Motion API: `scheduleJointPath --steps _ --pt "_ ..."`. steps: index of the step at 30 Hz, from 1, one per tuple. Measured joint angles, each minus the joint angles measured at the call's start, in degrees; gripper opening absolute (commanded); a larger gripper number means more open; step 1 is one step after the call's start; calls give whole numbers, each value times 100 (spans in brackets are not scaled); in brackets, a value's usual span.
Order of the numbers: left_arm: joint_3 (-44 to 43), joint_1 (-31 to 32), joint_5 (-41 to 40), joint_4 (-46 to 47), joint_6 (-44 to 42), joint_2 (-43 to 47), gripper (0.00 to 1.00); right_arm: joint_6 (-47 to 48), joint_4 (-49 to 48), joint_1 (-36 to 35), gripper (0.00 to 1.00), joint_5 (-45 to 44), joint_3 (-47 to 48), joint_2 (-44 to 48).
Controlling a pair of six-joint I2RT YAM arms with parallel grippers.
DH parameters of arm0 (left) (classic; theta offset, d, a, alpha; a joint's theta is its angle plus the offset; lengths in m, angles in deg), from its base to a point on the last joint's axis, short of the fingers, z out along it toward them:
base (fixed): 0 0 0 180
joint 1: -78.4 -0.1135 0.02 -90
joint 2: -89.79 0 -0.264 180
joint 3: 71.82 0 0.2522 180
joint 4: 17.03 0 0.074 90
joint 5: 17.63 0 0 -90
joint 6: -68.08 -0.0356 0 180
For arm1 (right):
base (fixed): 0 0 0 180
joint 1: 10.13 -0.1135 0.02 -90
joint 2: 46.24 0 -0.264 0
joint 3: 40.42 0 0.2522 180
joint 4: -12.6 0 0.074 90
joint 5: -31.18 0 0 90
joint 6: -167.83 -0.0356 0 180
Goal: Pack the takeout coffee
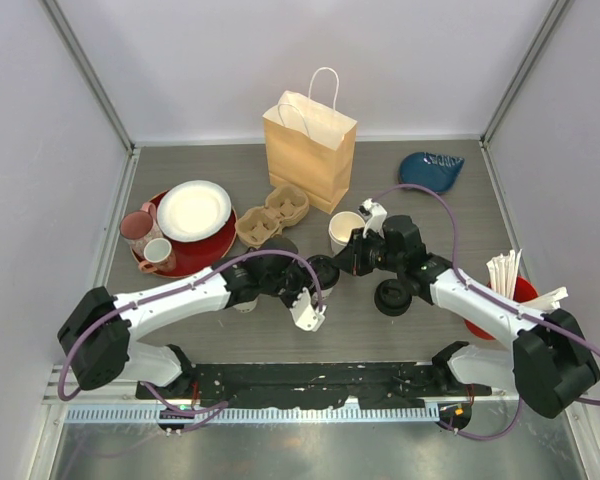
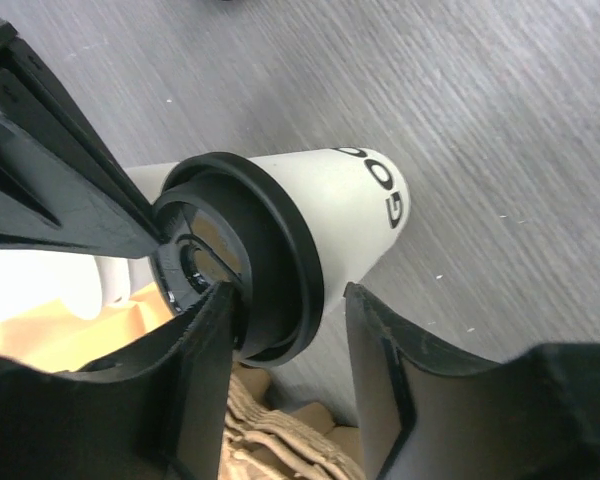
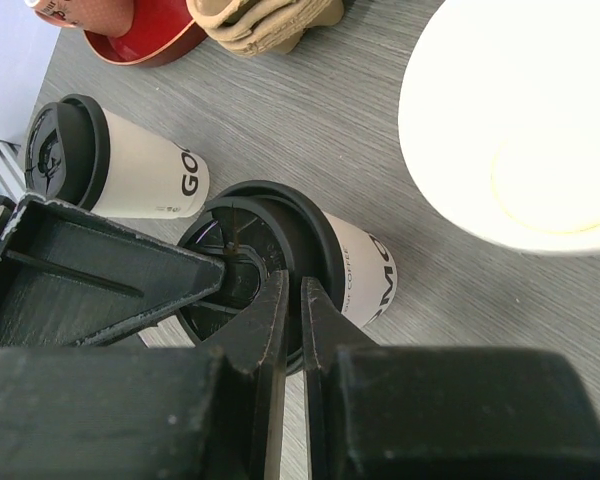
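Packing barely begun: both coffees stood on the table (image 1: pixel 460 215).
No cup showed in the paper bag (image 1: pixel 310 150) or cardboard carrier (image 1: pixel 272 215). 1 lidded cup (image 3: pixel 120 165) stood alone; the left gripper (image 2: pixel 288 300), jaws loosely parted, straddled the second lidded cup (image 1: pixel 323 272), the right gripper (image 3: pixel 292 285) nearly closed at its lid.

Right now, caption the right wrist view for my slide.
Right claw pinches the near cup's lid; second cup stands beside it.
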Motion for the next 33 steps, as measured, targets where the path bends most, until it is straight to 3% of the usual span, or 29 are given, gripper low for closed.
scheduleJointPath --steps 25,29,33 --pt "-498 57 46 -1158 1329 345 83 114 579 -212 6 -195 153 179" --pt "-673 57 48 -1167 1864 509 88 140 621 -221 13 -201 173 179" --pt "-1008 17 -72 -1117 2669 627 91 164 807 -245 28 -234 264 179"
